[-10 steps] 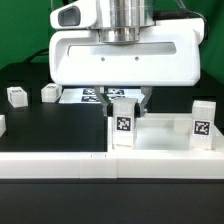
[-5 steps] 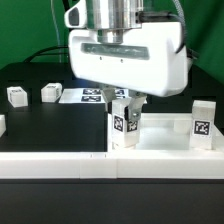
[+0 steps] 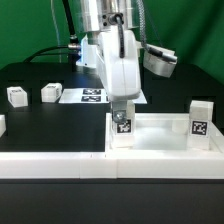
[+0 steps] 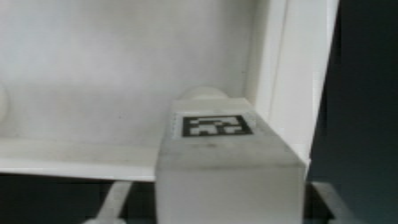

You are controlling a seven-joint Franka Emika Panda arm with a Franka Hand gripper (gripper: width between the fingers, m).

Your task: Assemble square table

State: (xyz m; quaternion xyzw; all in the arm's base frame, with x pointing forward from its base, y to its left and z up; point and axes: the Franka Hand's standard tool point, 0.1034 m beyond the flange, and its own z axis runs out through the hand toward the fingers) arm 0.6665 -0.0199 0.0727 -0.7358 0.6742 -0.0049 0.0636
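The square table's white slab (image 3: 160, 137) lies with its raised rim up, just behind the low front wall. A white tagged leg (image 3: 122, 129) stands upright at the slab's near corner on the exterior view's left. My gripper (image 3: 121, 113) comes down from above and is shut on this leg. In the wrist view the leg (image 4: 222, 150) fills the gap between my fingers (image 4: 121, 200), its tag facing the camera, with the slab's rim (image 4: 270, 60) beyond it. A second leg (image 3: 200, 119) stands upright at the slab's right corner. Two loose legs (image 3: 16, 96) (image 3: 50, 92) lie at the far left.
The long white low wall (image 3: 70, 165) runs along the front. The marker board (image 3: 92, 96) lies flat behind my gripper. A small white part (image 3: 2, 124) is cut off by the exterior view's left edge. Cables hang behind the arm.
My hand has turned about its upright axis, from broadside to edge-on in the exterior view. The leg's tag has turned with it; the leg stays at the same corner.
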